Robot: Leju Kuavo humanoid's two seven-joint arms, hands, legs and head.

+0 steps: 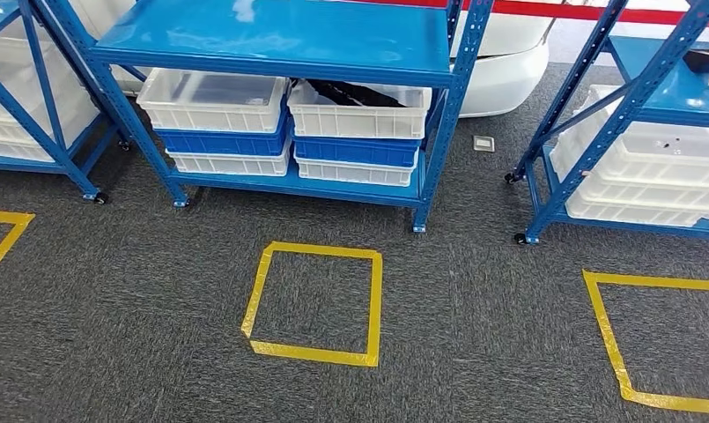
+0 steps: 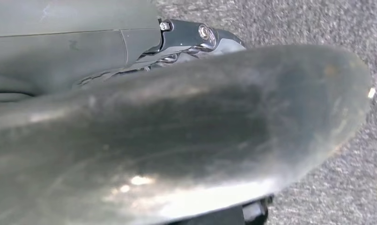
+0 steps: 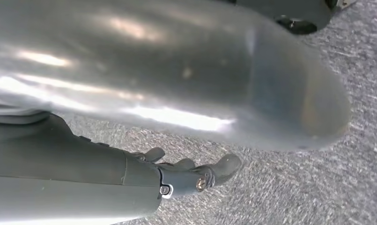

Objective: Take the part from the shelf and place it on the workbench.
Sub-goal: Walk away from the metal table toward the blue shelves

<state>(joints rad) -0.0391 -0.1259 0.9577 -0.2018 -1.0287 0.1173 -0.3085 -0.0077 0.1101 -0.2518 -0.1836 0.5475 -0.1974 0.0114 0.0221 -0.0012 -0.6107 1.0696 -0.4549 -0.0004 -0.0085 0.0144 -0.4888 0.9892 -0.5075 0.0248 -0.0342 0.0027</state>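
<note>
Grey carpet [image 1: 139, 291], yellow tape square [image 1: 315, 304], blue shelf [image 1: 280, 40], stacked bins [image 1: 214, 101]

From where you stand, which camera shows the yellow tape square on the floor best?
The head view: the whole tape square lies on the carpet before the middle shelf. The left wrist view catches just a yellow sliver at its edge; the right wrist view shows carpet and the right hand.

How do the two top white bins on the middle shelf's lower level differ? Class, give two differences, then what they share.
The left white bin looks empty, its floor showing; the right white bin holds a dark part. The left white bin tops a three-bin stack, with a blue bin under it; the right white bin also sits on a blue one. Both are white, open-topped and on the same blue shelf.
</note>
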